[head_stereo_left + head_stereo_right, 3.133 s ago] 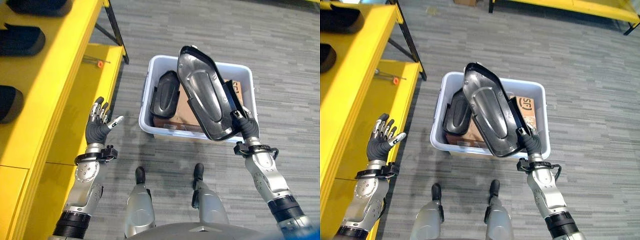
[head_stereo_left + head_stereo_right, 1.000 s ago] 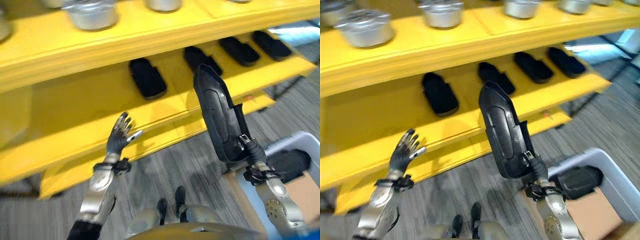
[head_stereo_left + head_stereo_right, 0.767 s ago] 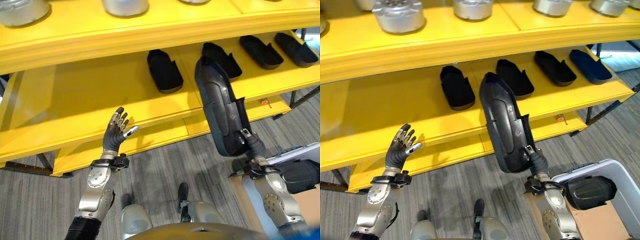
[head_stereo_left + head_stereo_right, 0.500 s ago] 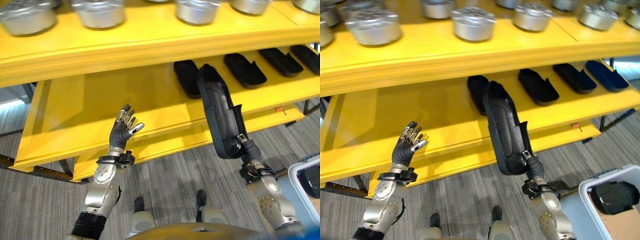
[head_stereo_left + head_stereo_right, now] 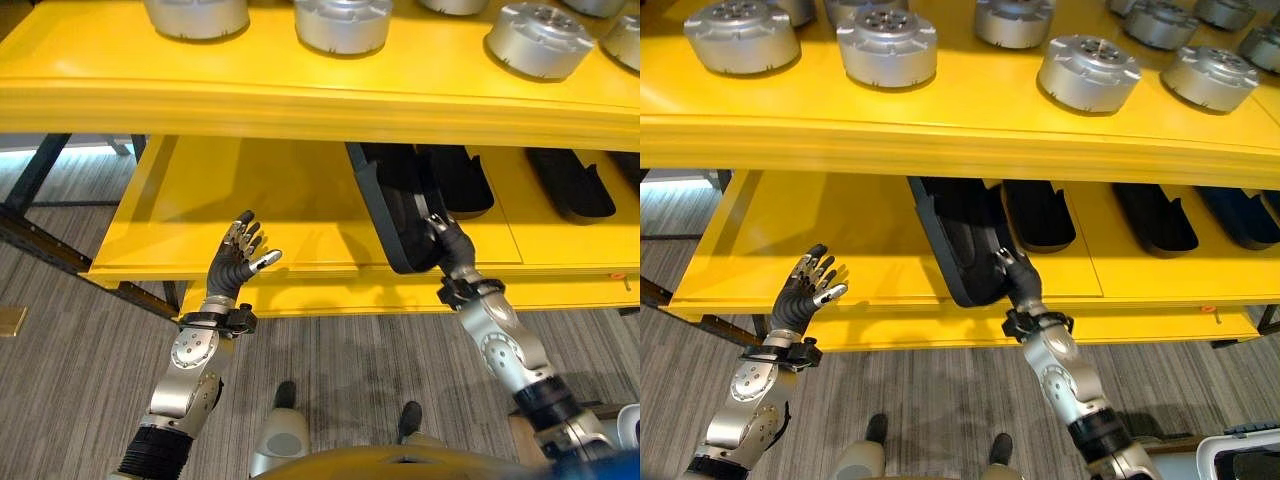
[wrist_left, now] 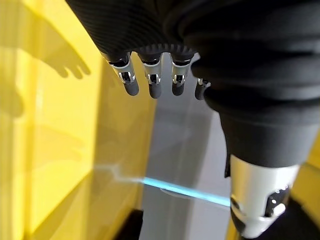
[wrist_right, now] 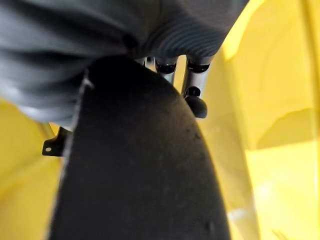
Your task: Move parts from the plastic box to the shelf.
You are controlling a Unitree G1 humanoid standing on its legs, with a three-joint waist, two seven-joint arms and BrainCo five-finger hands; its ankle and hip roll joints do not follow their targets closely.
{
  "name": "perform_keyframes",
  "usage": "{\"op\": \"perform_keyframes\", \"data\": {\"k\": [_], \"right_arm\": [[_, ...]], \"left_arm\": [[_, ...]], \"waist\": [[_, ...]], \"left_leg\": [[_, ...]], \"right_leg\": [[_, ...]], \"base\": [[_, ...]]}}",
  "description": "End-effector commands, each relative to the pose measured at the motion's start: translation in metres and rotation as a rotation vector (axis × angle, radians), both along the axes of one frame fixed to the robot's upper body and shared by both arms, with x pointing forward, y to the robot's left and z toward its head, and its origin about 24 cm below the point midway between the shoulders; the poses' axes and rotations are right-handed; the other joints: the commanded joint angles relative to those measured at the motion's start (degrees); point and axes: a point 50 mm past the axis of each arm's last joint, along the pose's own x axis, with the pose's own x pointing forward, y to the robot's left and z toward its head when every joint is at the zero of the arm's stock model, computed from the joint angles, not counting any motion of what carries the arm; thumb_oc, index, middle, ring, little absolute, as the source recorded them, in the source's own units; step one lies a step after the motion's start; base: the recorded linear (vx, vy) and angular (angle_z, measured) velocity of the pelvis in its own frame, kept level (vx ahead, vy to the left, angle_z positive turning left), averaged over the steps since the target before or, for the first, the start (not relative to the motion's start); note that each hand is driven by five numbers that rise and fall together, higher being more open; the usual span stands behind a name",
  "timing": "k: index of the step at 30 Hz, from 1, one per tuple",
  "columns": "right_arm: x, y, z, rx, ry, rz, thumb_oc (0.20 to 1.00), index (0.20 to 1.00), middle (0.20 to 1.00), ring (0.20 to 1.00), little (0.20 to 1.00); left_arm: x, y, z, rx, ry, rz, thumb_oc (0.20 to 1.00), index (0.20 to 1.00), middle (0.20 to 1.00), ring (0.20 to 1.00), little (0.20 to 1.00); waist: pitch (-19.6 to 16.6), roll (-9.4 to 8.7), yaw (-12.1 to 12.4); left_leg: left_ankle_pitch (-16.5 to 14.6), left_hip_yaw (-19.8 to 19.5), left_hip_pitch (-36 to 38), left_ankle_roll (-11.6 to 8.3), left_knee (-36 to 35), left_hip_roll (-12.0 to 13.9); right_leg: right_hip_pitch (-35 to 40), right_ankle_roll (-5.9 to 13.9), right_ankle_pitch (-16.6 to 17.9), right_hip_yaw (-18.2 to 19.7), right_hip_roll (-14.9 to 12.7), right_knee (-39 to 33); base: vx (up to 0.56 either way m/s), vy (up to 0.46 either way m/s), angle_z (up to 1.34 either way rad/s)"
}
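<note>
A long black moulded part (image 5: 395,215) is held tilted in the air, going into the middle level of the yellow shelf (image 5: 260,215), its far end under the upper board. My right hand (image 5: 452,250) is shut on the part's near end; in the right wrist view the part (image 7: 135,175) lies against the palm with fingers (image 7: 192,85) curled over its rim. My left hand (image 5: 235,262) is raised in front of the shelf's edge, open, with straight fingers (image 6: 152,82) and nothing in it. A corner of the plastic box (image 5: 1240,455) shows at the lower right.
Other black parts (image 5: 458,180) (image 5: 570,185) lie side by side on the middle level, right of the held one. Several round silver parts (image 5: 343,20) stand on the upper level. The middle level's left half is bare yellow board. Grey floor lies below.
The camera has swung from the box to the shelf. My right hand has carried the black part forward and tipped it into the middle level. My left hand stays raised and open.
</note>
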Motion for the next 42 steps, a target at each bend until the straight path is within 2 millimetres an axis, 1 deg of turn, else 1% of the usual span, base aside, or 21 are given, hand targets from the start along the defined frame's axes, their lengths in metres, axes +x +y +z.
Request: {"op": "perform_keyframes", "data": {"k": [1, 2, 4, 5, 6, 8, 9, 10, 12, 15, 16, 19, 22, 23, 26, 28, 30, 34, 35, 36, 42], "right_arm": [[0.024, 0.020, 0.067, 0.140, -0.218, 0.004, 0.200, 0.200, 0.200, 0.200, 0.200], [0.024, 0.020, 0.067, 0.141, -0.220, 0.004, 0.200, 0.200, 0.200, 0.200, 0.200], [0.040, 0.027, 0.089, 0.152, -0.253, -0.017, 0.200, 0.200, 0.200, 0.200, 0.200], [0.053, 0.029, 0.106, 0.169, -0.273, -0.049, 0.200, 0.200, 0.200, 0.200, 0.200], [0.053, 0.029, 0.106, 0.170, -0.275, -0.049, 0.200, 0.200, 0.200, 0.200, 0.200], [0.062, 0.031, 0.124, 0.177, -0.303, -0.087, 0.200, 0.200, 0.200, 0.200, 0.200], [0.063, 0.030, 0.125, 0.177, -0.305, -0.088, 0.200, 0.200, 0.200, 0.200, 0.200], [0.069, 0.029, 0.143, 0.188, -0.333, -0.124, 0.200, 0.200, 0.200, 0.200, 0.200], [0.077, 0.029, 0.158, 0.203, -0.350, -0.164, 0.200, 0.200, 0.200, 0.200, 0.200], [0.088, 0.027, 0.174, 0.232, -0.342, -0.233, 0.200, 0.200, 0.200, 0.200, 0.200], [0.088, 0.027, 0.175, 0.233, -0.344, -0.233, 0.200, 0.200, 0.200, 0.200, 0.200], [0.095, 0.025, 0.189, 0.237, -0.347, -0.281, 0.200, 0.200, 0.200, 0.200, 0.200], [0.099, 0.022, 0.193, 0.250, -0.337, -0.311, 0.200, 0.200, 0.200, 0.200, 0.200], [0.103, 0.017, 0.199, 0.256, -0.330, -0.349, 0.200, 0.200, 0.200, 0.200, 0.200], [0.108, 0.012, 0.199, 0.272, -0.299, -0.405, 0.200, 0.200, 0.200, 0.200, 0.200], [0.111, 0.012, 0.191, 0.284, -0.253, -0.442, 0.200, 0.200, 0.200, 0.200, 0.200], [0.112, 0.019, 0.182, 0.312, -0.210, -0.459, 0.200, 0.200, 0.200, 0.200, 0.200], [0.111, 0.025, 0.178, 0.321, -0.189, -0.456, 0.200, 0.200, 0.200, 0.200, 0.200], [0.111, 0.034, 0.171, 0.306, -0.164, -0.442, 0.200, 0.200, 0.200, 0.200, 0.200], [0.112, 0.036, 0.168, 0.305, -0.152, -0.441, 0.200, 0.200, 0.200, 0.200, 0.200], [0.115, 0.037, 0.161, 0.302, -0.109, -0.471, 0.200, 0.200, 0.200, 0.200, 0.200]], "left_arm": [[0.002, 0.002, 0.035, 0.025, -0.149, -0.004, 1.000, 1.000, 1.000, 1.000, 1.000], [0.003, 0.002, 0.036, 0.025, -0.151, -0.004, 1.000, 1.000, 1.000, 1.000, 1.000], [0.004, 0.004, 0.040, 0.032, -0.164, 0.000, 1.000, 1.000, 1.000, 1.000, 1.000], [0.005, 0.004, 0.043, 0.025, -0.174, -0.004, 1.000, 1.000, 1.000, 1.000, 1.000], [0.006, 0.004, 0.043, 0.026, -0.176, -0.004, 1.000, 1.000, 1.000, 1.000, 1.000], [0.009, 0.002, 0.048, 0.027, -0.191, -0.014, 1.000, 1.000, 1.000, 1.000, 1.000], [0.009, 0.001, 0.048, 0.027, -0.194, -0.014, 1.000, 1.000, 1.000, 1.000, 1.000], [0.012, -0.002, 0.052, 0.014, -0.208, -0.024, 1.000, 1.000, 1.000, 1.000, 1.000], [0.014, -0.010, 0.053, -0.003, -0.214, -0.057, 1.000, 1.000, 1.000, 1.000, 1.000], [0.015, -0.018, 0.054, -0.025, -0.220, -0.094, 1.000, 1.000, 1.000, 1.000, 1.000], [0.016, -0.018, 0.055, -0.024, -0.221, -0.094, 1.000, 1.000, 1.000, 1.000, 1.000], [0.017, -0.022, 0.057, -0.034, -0.233, -0.108, 1.000, 1.000, 1.000, 1.000, 1.000], [0.017, -0.023, 0.059, -0.039, -0.240, -0.113, 1.000, 1.000, 1.000, 1.000, 1.000], [0.018, -0.027, 0.060, -0.045, -0.247, -0.124, 1.000, 1.000, 1.000, 1.000, 1.000], [0.019, -0.031, 0.061, -0.053, -0.250, -0.131, 1.000, 1.000, 1.000, 1.000, 1.000], [0.020, -0.036, 0.059, -0.056, -0.243, -0.143, 1.000, 1.000, 1.000, 1.000, 1.000], [0.023, -0.039, 0.061, -0.063, -0.249, -0.143, 1.000, 1.000, 1.000, 1.000, 1.000], [0.024, -0.040, 0.064, -0.062, -0.258, -0.141, 1.000, 1.000, 1.000, 1.000, 1.000], [0.025, -0.039, 0.067, -0.062, -0.274, -0.133, 1.000, 1.000, 1.000, 1.000, 1.000], [0.025, -0.039, 0.068, -0.061, -0.280, -0.131, 1.000, 1.000, 1.000, 1.000, 1.000], [0.026, -0.038, 0.072, -0.070, -0.301, -0.110, 1.000, 1.000, 1.000, 1.000, 1.000]], "waist": [[1.91, -2.03, 3.27], [2.02, -2.04, 3.27], [3.58, -2.30, 4.83], [5.11, -2.21, 5.72], [5.21, -2.21, 5.70], [6.91, -1.64, 6.32], [7.01, -1.60, 6.34], [8.76, -0.64, 6.41], [10.38, 0.71, 6.62], [12.27, 2.31, 6.54], [12.33, 2.30, 6.60], [14.02, 3.49, 6.80], [14.68, 4.30, 6.63], [15.05, 5.13, 6.57], [15.46, 5.99, 6.41], [15.71, 6.48, 6.29], [15.82, 6.74, 6.12], [15.74, 6.93, 6.00], [15.63, 6.99, 5.95], [15.68, 7.04, 5.97], [15.88, 7.32, 6.09]], "left_leg": [[0.93, 2.71, -4.89, 1.27, 2.34, 1.66], [0.91, 2.71, -4.92, 1.28, 2.40, 1.66], [1.13, 1.99, -6.56, 1.19, 3.19, 1.55], [1.13, 1.34, -7.90, 1.20, 4.16, 1.42], [1.09, 1.30, -7.99, 1.20, 4.28, 1.43], [1.07, 0.81, -9.38, 1.18, 5.56, 1.30], [0.99, 0.76, -9.56, 1.18, 5.78, 1.32], [0.77, 0.34, -11.34, 1.30, 7.32, 1.13], [0.65, -0.09, -13.12, 1.35, 8.61, 0.89], [0.43, -0.09, -14.88, 1.60, 10.32, 1.16], [0.38, -0.06, -14.94, 1.60, 10.42, 1.19], [-0.78, -0.04, -16.51, 1.74, 12.81, 1.43], [-0.95, -0.31, -18.06, 1.80, 14.10, 1.08], [-1.09, -0.50, -19.46, 1.87, 14.83, 0.69], [-1.31, -0.54, -20.71, 2.04, 15.76, 0.26], [-1.54, -0.37, -21.28, 2.24, 16.38, 0.11], [-1.68, -0.46, -21.72, 2.36, 16.70, 0.05], [-1.70, -0.57, -22.02, 2.39, 16.71, -0.12], [-1.63, -0.69, -22.25, 2.39, 16.57, -0.18], [-1.60, -0.76, -22.34, 2.42, 16.54, -0.23], [-1.55, -1.12, -22.79, 2.51, 16.39, -0.67]], "right_leg": [[6.09, 2.77, 1.09, -1.06, -4.35, 3.30], [6.07, 2.78, 1.09, -1.04, -4.36, 3.32], [5.50, 2.51, 0.69, -1.95, -4.11, 3.63], [4.67, 2.26, 0.27, -2.38, -3.98, 4.36], [4.62, 2.25, 0.23, -2.39, -3.97, 4.43], [3.51, 1.97, -0.05, -2.51, -3.91, 5.54], [3.40, 1.96, -0.11, -2.49, -3.89, 5.68], [1.64, 1.75, -0.67, -2.41, -3.95, 7.42], [-0.10, 1.37, -1.44, -2.52, -4.12, 9.02], [-2.95, 0.80, -2.53, -1.67, -4.17, 11.50], [-3.06, 0.79, -2.58, -1.59, -4.16, 11.62], [-5.00, 0.50, -3.60, -0.78, -4.19, 13.88], [-6.36, 0.33, -4.05, -0.58, -4.33, 15.32], [-7.55, 0.20, -4.56, -0.36, -4.58, 16.28], [-8.84, 0.07, -4.96, -0.06, -4.66, 17.36], [-9.58, -0.06, -5.13, 0.17, -4.58, 17.79], [-9.76, -0.06, -5.27, 0.22, -4.61, 17.75], [-9.89, -0.11, -5.28, 0.10, -4.58, 17.72], [-9.85, -0.10, -5.27, -0.08, -4.56, 17.53], [-9.86, -0.13, -5.29, -0.20, -4.55, 17.51], [-9.70, -0.20, -5.46, -0.60, -4.54, 17.35]], "base": [[-0.04, -0.026, 0.17], [-0.05, -0.042, 0.10], [-0.08, -0.060, 0.02], [-0.09, -0.048, 0.11], [-0.09, -0.038, 0.21], [-0.08, -0.011, 0.13], [-0.13, 0.007, 0.03], [-0.12, 0.026, 0.10], [-0.13, 0.033, 0.12], [-0.08, 0.043, 0.05], [-0.06, 0.035, -0.02], [-0.06, 0.017, -0.08], [-0.06, 0.024, -0.05], [-0.04, 0.037, -0.02], [-0.01, 0.012, -0.01], [-0.02, 0.016, 0.00], [0.00, 0.000, 0.00], [0.00, 0.000, 0.00], [0.00, 0.000, 0.00], [0.00, 0.000, 0.00], [0.00, -0.001, 0.02]]}}
